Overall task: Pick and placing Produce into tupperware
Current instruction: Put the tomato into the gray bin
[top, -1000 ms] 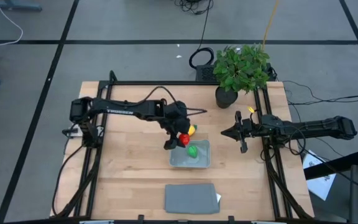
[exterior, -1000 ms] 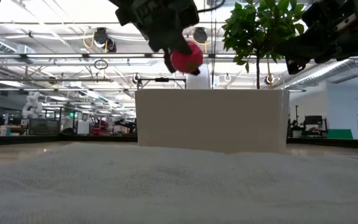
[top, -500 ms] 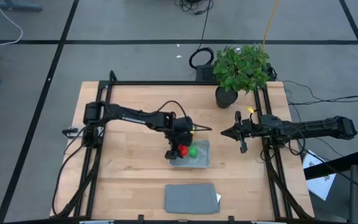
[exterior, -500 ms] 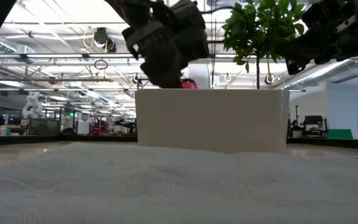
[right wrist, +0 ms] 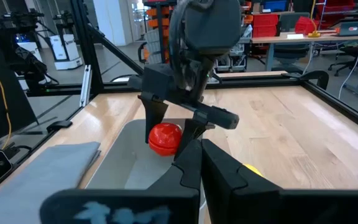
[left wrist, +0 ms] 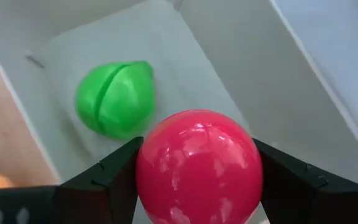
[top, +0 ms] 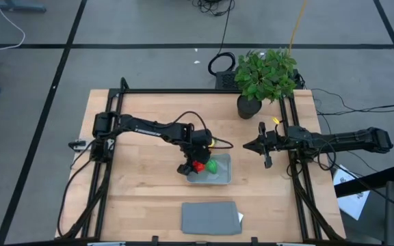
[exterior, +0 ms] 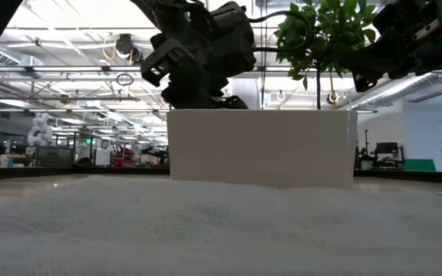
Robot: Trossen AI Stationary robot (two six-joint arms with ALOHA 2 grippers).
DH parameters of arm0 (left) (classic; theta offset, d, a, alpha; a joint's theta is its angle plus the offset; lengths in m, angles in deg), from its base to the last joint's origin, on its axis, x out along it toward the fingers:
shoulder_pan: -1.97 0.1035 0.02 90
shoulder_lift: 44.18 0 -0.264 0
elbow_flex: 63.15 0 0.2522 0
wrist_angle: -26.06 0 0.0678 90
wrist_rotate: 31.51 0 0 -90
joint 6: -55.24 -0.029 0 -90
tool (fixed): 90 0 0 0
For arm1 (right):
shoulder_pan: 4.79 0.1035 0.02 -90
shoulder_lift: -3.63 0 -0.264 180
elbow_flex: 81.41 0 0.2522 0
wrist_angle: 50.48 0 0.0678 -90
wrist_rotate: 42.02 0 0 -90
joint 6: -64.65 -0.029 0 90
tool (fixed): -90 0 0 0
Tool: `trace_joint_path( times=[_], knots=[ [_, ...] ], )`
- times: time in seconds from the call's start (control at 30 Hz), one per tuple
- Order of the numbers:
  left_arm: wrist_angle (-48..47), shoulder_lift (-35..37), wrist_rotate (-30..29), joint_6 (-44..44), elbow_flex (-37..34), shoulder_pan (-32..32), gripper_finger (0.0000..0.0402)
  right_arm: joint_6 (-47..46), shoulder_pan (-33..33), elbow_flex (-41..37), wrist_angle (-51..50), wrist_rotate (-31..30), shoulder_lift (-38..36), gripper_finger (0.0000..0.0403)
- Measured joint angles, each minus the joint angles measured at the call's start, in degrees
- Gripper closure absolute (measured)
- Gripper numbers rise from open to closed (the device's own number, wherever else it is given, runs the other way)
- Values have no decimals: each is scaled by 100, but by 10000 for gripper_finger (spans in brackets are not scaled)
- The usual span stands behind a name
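My left gripper (top: 197, 166) reaches down into the tupperware (top: 224, 179), a shallow opaque bluish-grey container, and holds the red round piece (left wrist: 197, 168). The green round piece (left wrist: 115, 98) lies on the container floor beside it. The yellow piece (right wrist: 252, 168) rests on the table just outside the container's far side, mostly hidden by the arm in the high view. My right gripper (top: 250, 145) hovers shut to the right of the container, touching nothing. My left gripper pinches the red round piece between its two fingers (left wrist: 107, 180), one on each opposite side (left wrist: 148, 174). The fingers come from above, pointing down into the container. The piece sits below the rim, next to the green one; whether it touches the floor, I cannot tell.
A folded grey cloth (top: 211, 217) lies near the table's near edge. A potted leafy plant (top: 265, 78) stands at the far right corner. Black frame rails (top: 104, 171) run along the table's left and right sides. Bare wood shows left of the container.
My left gripper has moved toward the near edge and down, carrying the red piece from above the container's far left corner to inside its walls. It has kept hold of the piece. In the low view the red piece has dropped behind the container wall.
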Motion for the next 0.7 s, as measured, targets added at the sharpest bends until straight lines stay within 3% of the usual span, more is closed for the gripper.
trace_joint_path(
  times=[0.17, 0.7],
  knots=[
    [-86, 0, -431, -475, 146, -17, 144, 3, -1, 0, 0, -1, 0, 403],
    [-24, -12, -670, -996, 189, -359, 144, 25, -1, 0, 2, -2, 0, 403]
  ],
)
